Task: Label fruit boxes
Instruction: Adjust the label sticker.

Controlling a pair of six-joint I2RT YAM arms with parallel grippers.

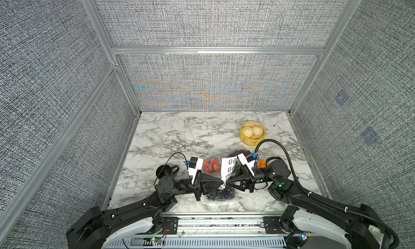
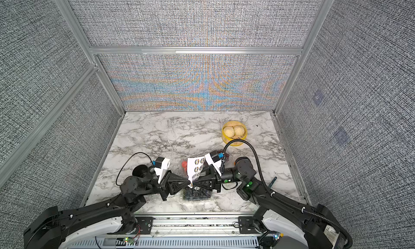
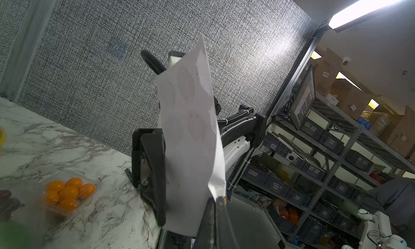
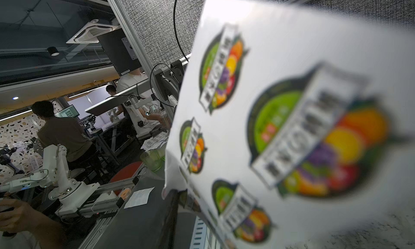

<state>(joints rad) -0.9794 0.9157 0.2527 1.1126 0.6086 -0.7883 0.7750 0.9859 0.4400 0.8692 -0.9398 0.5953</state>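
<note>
My left gripper (image 1: 221, 182) and right gripper (image 1: 225, 181) meet tip to tip above the dark-purple grape box (image 1: 221, 194). The left gripper (image 3: 216, 200) is shut on the lower corner of the white sticker sheet (image 1: 229, 167), which stands up between the arms. In the right wrist view the sheet (image 4: 292, 124) fills the right part of the picture and leaves the room in view on the left. The red-fruit box (image 1: 211, 166) lies behind the left gripper. The orange-fruit box (image 3: 67, 196) lies by the right arm. The grape box (image 1: 240, 151) is mostly in view in front of the sheet.
A yellow steamer basket (image 1: 252, 132) with pale buns stands at the back right of the marble table (image 1: 179, 133). A black cup (image 1: 162, 170) sits beside the left arm. Grey enclosure walls close in three sides.
</note>
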